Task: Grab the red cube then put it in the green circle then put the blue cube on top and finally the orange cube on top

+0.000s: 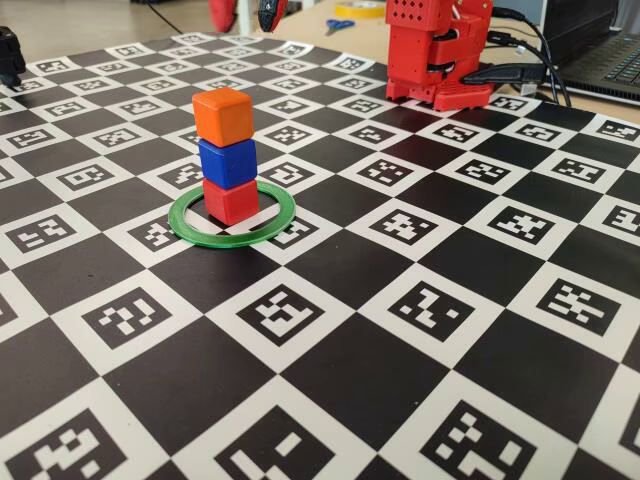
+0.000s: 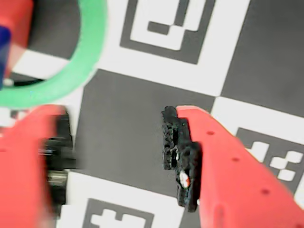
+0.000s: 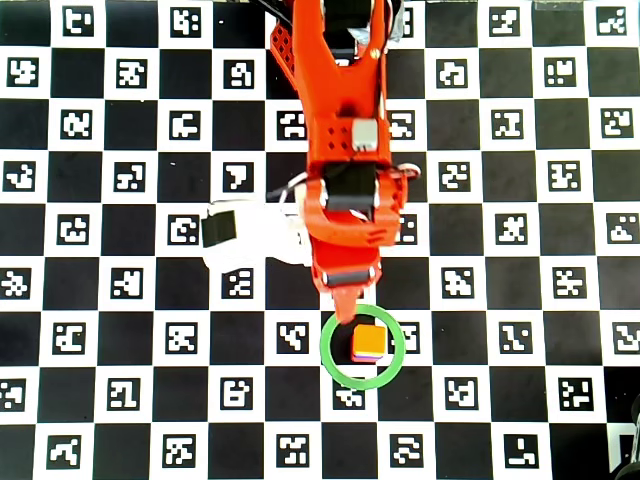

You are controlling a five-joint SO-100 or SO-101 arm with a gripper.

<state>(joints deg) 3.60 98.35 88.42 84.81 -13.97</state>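
Observation:
The red cube (image 1: 231, 201) stands inside the green circle (image 1: 190, 227), with the blue cube (image 1: 228, 162) on it and the orange cube (image 1: 223, 115) on top. The stack is upright. The overhead view shows the orange cube (image 3: 368, 341) inside the green circle (image 3: 331, 364). My gripper (image 1: 246, 14) hangs high behind the stack, open and empty. In the wrist view the gripper (image 2: 118, 156) is wide open over the mat. The green circle (image 2: 90, 57) and an edge of the red cube (image 2: 16, 23) lie at its upper left.
The table is covered by a black-and-white checker mat with markers (image 1: 420, 310). The red arm base (image 1: 440, 55) stands at the back right, with cables and a laptop (image 1: 600, 50) beside it. Scissors (image 1: 338, 24) lie behind the mat.

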